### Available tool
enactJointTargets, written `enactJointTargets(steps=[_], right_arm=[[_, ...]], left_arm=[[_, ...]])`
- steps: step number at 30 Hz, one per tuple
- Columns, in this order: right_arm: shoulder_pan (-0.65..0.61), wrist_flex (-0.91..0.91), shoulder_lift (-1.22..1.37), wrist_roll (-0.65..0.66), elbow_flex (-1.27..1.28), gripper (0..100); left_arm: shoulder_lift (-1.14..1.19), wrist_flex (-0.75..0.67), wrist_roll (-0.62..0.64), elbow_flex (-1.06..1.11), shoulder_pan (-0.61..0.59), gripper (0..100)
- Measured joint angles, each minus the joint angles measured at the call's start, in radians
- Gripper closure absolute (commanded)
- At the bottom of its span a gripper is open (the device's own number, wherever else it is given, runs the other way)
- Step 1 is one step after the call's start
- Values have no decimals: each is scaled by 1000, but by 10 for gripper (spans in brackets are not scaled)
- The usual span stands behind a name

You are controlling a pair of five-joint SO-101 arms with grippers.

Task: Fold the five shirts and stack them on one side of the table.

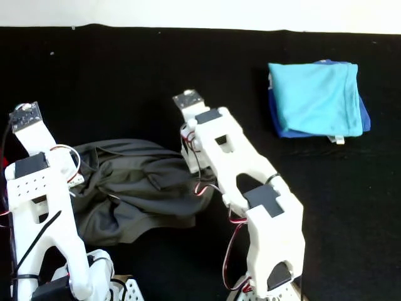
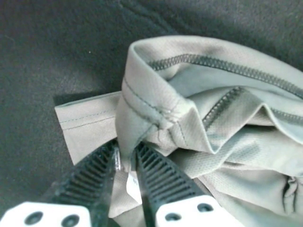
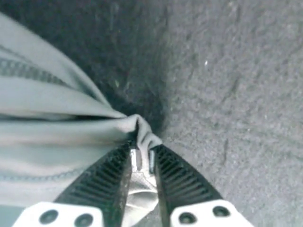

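Left tool (image 2: 126, 153) is clenched on a hem fold of the grey shirt (image 1: 141, 188), which lies crumpled at the lower left of the high view. Right tool (image 3: 142, 153) pinches another edge. Folded blue shirts (image 1: 316, 100) sit stacked upper right on the black surface (image 1: 125, 69).

Three shirts can be counted: one dark grey crumpled mesh shirt (image 1: 135, 188) and two folded ones, a turquoise folded cloth shirt (image 1: 313, 97) lying on a blue folded cloth shirt (image 1: 285, 132), both well apart from the grey shirt. Whether more lie under that pair cannot be told. Two white jointed arms stand beside the grey shirt: the left arm (image 1: 37, 188) and the right arm (image 1: 250, 182). Each carries one black ribbed tool, making two: the left tool (image 2: 125, 151) and the right tool (image 3: 141, 151). One black cloth-covered surface (image 1: 125, 75) bears everything.
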Motion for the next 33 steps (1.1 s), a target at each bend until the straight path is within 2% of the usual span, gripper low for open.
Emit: enactJointTargets(steps=[7,10,14,19,24,29,33], right_arm=[[43,89,-249,0,2,992],[121,126,-373,3,2,992],[261,127,-523,127,-44,992],[405,114,-571,222,-298,993],[465,127,-522,275,-664,993],[470,196,-480,308,-962,993],[468,308,-480,310,-1049,993]], left_arm=[[0,25,0,-5,17,991],[0,137,2,-94,60,991],[3,364,63,-368,123,991],[3,559,146,-813,247,991],[2,589,187,-1166,336,991],[2,589,285,-1289,339,991],[0,598,345,-1235,339,988]])
